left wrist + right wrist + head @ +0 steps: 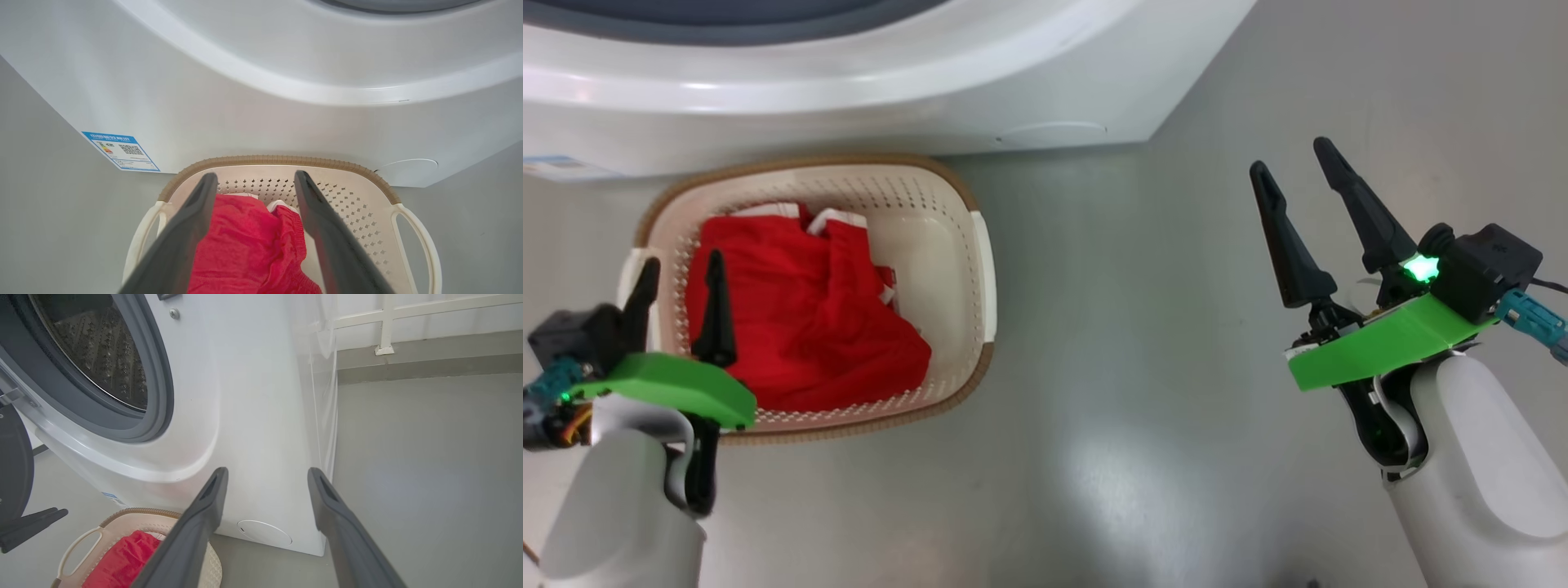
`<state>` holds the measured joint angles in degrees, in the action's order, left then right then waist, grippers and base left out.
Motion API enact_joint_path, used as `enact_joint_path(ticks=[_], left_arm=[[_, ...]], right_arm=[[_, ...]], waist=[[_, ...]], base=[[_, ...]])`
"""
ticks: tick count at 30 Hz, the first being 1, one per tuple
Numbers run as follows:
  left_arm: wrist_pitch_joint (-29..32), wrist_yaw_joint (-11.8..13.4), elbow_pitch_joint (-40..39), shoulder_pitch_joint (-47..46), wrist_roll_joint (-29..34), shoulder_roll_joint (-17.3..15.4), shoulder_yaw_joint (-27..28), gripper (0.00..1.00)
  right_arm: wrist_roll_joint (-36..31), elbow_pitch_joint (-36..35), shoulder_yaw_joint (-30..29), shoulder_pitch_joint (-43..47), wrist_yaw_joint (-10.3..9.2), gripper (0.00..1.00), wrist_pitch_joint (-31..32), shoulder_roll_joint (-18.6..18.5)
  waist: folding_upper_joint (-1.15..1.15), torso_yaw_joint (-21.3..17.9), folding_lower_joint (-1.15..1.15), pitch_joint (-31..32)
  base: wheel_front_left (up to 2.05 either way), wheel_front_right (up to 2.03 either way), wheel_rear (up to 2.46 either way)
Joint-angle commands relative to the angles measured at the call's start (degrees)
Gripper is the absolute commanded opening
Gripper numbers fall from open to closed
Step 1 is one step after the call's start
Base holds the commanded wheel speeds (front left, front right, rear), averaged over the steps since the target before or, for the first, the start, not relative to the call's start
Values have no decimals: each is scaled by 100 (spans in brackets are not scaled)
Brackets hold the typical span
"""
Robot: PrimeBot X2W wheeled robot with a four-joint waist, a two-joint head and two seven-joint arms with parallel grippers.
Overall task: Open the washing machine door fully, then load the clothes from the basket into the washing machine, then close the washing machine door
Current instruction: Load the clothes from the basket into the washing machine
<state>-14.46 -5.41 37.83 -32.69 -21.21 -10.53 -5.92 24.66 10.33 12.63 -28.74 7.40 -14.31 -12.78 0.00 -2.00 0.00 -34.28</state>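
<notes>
door: we reckon this bit's done. The washing machine door (pixel 12 465) looks swung out wide at the left of the right wrist view, and we can see straight into the drum (pixel 102 355) past the grey gasket (pixel 160 388)
clothes: the red clothes (pixel 800 318) are heaped in the basket (pixel 931 220), bunched toward its left half, none in the drum as far as we can see
basket: on the floor (pixel 1135 367) just in front of the washing machine (pixel 849 90), long axis running along the machine's front, handles at the left and right ends
left tool: the left tool (pixel 683 263) has fingers spread and empty, hanging over the basket's left end
right tool: the right tool (pixel 1290 155) is spread and empty too, well off to the right over bare floor
what matters: the heap lies straight below and slightly right of the left tool, so the left arm is clearly nearer. We'd just drop it down and pinch the fabric
</notes>
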Motion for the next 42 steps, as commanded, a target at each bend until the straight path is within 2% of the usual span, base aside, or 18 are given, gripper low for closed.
enact_joint_path(ticks=[1, 10, 23, 32, 42], left_arm=[[-53, -55, 37, -96, 37, -248, 170, 100], [-53, -144, 1247, -891, 73, -428, 138, 100], [-53, -197, 2523, -1834, -54, -597, 28, 100], [32, -206, 3151, -2291, -122, -776, -145, 100], [580, -207, 3403, -2528, -221, -910, -449, 100]], right_arm=[[-64, -155, 112, 37, 9, 100, -69, 43], [-146, -274, 43, -138, 9, 100, -69, 167], [-242, -438, 32, -293, 9, 100, -69, 304], [-294, -475, 99, -378, 9, 100, -69, 370], [-312, -549, 95, -388, 9, 100, -69, 423]], waist=[[0, -123, 0, -261], [0, -388, 0, -874], [0, -664, 0, -1569], [0, -848, 0, -1859], [0, -995, 0, -2054]], base=[[0, 0, 0], [0, 0, 0], [0, 0, 0], [0, 0, 0], [0, 0, 0]])
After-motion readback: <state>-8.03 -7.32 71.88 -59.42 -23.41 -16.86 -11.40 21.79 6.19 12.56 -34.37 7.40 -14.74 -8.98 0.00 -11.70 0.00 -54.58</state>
